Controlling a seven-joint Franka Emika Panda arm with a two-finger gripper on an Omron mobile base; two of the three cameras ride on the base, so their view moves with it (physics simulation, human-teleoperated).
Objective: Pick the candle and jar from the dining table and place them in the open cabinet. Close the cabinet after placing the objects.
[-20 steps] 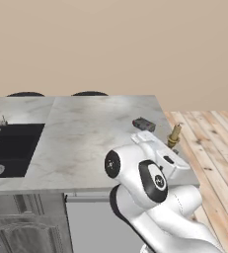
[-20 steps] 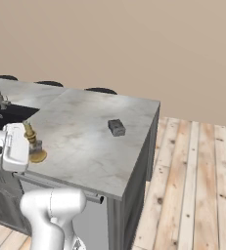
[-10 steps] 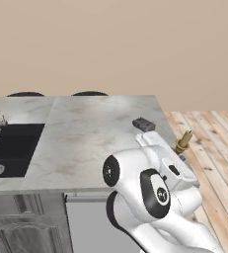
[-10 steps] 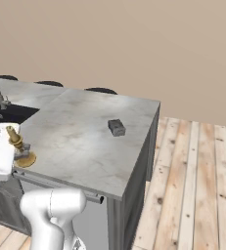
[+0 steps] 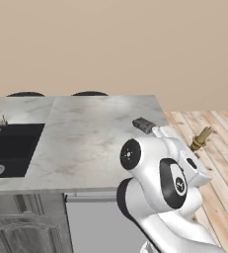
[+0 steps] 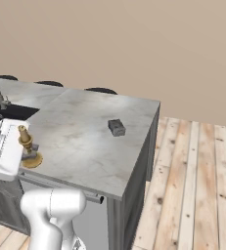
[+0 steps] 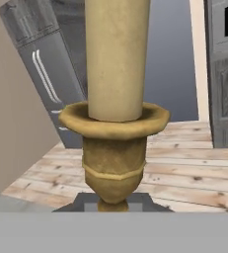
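Now the tool point(image 6: 25, 149) is clamped on the brass candle point(image 7: 116, 99), a smooth cream shaft in a flared, ridged cup, held tilted near the marble surface's point(image 5: 86, 138) front edge.

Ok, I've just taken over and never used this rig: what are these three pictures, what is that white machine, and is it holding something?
The white machine is a jointed robot arm on a driving base. Two pictures come from cameras on that base, looking forward over the arm from its left and its right. The third looks along the gripper itself. The long marble-topped island with the black sink is the dining table; a small dark grey block lies on it near the far end. The gripper is shut on the slim golden-brass candle, with its flared base; the hand view shows it close up. In the left base view the candle shows against the wooden floor, but it is by the table's front edge.
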